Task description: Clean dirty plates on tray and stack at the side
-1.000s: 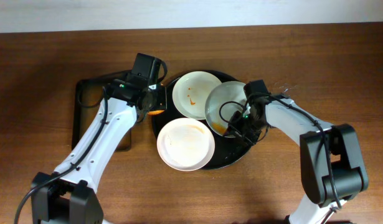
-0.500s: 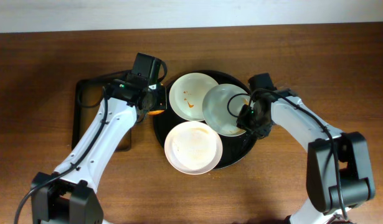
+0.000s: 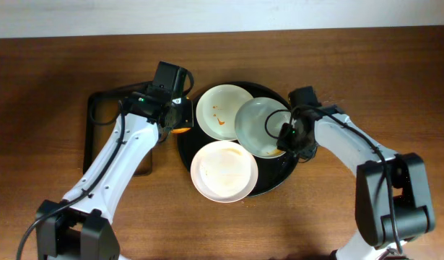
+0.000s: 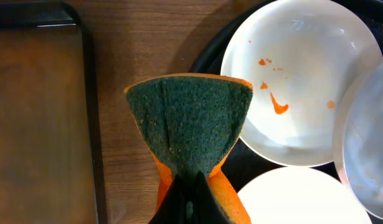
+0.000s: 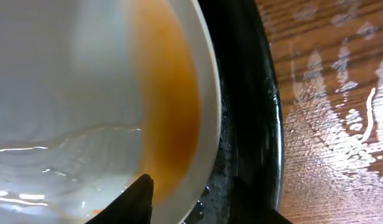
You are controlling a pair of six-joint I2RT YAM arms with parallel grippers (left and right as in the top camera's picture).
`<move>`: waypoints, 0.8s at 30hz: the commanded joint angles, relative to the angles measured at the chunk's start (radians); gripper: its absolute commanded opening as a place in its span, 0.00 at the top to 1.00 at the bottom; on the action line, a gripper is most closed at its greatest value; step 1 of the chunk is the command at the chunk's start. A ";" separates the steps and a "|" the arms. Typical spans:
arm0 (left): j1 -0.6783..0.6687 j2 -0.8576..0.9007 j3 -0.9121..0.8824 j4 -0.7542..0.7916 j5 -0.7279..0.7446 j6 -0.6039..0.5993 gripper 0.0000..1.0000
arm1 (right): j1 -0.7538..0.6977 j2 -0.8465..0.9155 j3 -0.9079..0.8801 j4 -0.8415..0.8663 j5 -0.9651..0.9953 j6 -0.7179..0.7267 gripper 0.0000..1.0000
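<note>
The round black tray (image 3: pixel 276 182) holds three white plates. The far plate (image 3: pixel 220 108) has red smears; it also shows in the left wrist view (image 4: pixel 300 81). The near plate (image 3: pixel 224 171) has a faint orange film. My right gripper (image 3: pixel 288 137) is closing on the right rim of the third plate (image 3: pixel 256 126), which lies tilted over the other two. In the right wrist view my fingers (image 5: pixel 191 202) stand apart on either side of its rim, beside an orange sauce streak (image 5: pixel 169 112). My left gripper (image 3: pixel 177 117) is shut on a green-and-orange sponge (image 4: pixel 188 124), just left of the tray.
A smaller rectangular black tray (image 3: pixel 99 137) lies at the left, under my left arm. Bare wooden table (image 3: pixel 351 65) surrounds both trays. Wet streaks (image 5: pixel 340 124) lie on the wood right of the round tray.
The third plate lies flatter. The near plate has slid a little to the right. The left arm has not moved.
</note>
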 commanded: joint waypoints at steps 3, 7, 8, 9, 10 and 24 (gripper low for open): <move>0.002 -0.036 0.010 0.001 0.008 0.008 1.00 | -0.003 0.018 -0.012 0.010 -0.008 0.020 0.66; 0.002 -0.036 0.010 0.001 0.008 0.007 1.00 | -0.003 0.018 -0.034 0.020 -0.007 0.052 0.66; 0.002 -0.036 0.010 0.001 0.008 0.007 1.00 | -0.003 0.018 -0.042 0.028 -0.008 0.054 0.67; 0.002 -0.036 0.010 0.001 0.008 0.008 1.00 | -0.003 0.018 -0.053 0.041 -0.012 0.053 0.68; 0.002 -0.036 0.010 0.002 0.008 0.008 1.00 | -0.004 0.018 -0.066 0.053 -0.028 0.053 0.72; 0.002 -0.036 0.010 0.002 0.008 0.008 1.00 | -0.006 -0.075 -0.006 0.012 0.082 -0.032 0.96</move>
